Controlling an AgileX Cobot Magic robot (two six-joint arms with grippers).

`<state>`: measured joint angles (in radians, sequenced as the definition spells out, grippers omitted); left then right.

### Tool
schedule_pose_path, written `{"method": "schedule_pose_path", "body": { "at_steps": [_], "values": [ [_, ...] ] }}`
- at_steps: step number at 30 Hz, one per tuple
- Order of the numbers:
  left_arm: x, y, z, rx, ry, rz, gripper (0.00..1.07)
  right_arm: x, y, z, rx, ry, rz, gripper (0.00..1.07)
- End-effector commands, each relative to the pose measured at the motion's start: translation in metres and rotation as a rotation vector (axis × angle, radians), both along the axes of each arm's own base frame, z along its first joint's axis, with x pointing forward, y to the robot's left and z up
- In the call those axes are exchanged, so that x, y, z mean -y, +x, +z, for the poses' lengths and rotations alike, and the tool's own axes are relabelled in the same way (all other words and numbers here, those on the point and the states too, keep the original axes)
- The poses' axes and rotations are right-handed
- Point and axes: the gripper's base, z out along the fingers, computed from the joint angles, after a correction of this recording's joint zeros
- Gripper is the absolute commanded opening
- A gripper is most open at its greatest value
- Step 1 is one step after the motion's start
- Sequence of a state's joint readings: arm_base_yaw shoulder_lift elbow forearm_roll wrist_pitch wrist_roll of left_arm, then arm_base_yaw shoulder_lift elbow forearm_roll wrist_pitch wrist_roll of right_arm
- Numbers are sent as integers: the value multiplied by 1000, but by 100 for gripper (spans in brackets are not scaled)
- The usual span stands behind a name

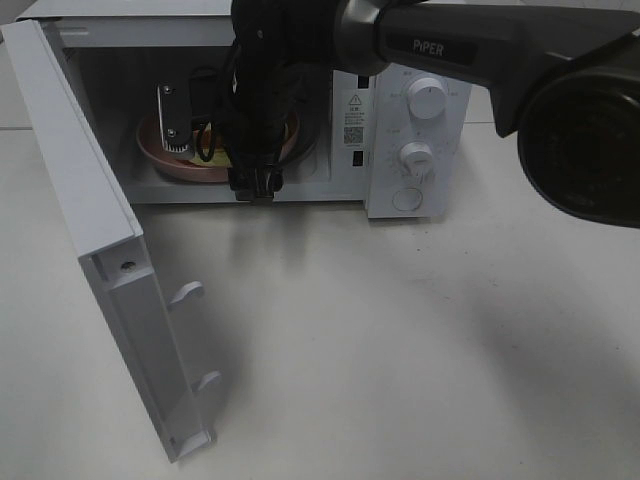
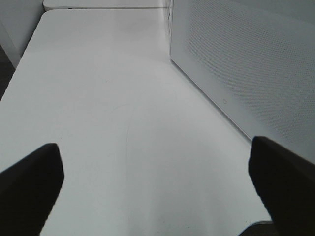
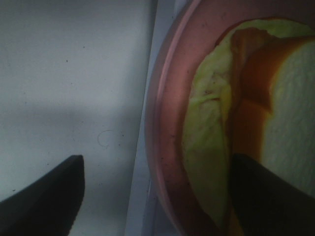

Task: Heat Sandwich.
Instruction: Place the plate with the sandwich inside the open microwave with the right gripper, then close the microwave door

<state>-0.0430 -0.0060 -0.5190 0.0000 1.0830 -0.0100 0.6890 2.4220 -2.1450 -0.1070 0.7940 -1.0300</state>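
White table (image 1: 400,350), open microwave (image 1: 445,150); sandwich (image 3: 275,113) visible from right wrist and partly from head.

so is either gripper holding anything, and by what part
Nothing is held. The right gripper is open astride the rim of the round pink plate bearing the white-bread sandwich, not pinching it; the left gripper is open and empty.

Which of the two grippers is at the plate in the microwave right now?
The right gripper: its open jaws straddle the pink plate rim, one finger by the sandwich, inside the microwave. The left gripper hangs open over the table outside it.
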Motion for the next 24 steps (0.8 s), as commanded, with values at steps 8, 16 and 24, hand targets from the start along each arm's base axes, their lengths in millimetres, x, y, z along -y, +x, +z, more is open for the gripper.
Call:
{"method": "schedule_pose_path", "body": {
  "at_steps": [8, 16, 24],
  "values": [
    [0, -3, 0, 32, -14, 3, 98, 2, 1, 11, 19, 33, -29, 76],
    [0, -3, 0, 32, -14, 3, 98, 9, -8, 4, 30, 45, -20, 76],
    [0, -3, 0, 32, -14, 3, 98, 17, -19, 9, 68, 75, -6, 76]
  ]
}}
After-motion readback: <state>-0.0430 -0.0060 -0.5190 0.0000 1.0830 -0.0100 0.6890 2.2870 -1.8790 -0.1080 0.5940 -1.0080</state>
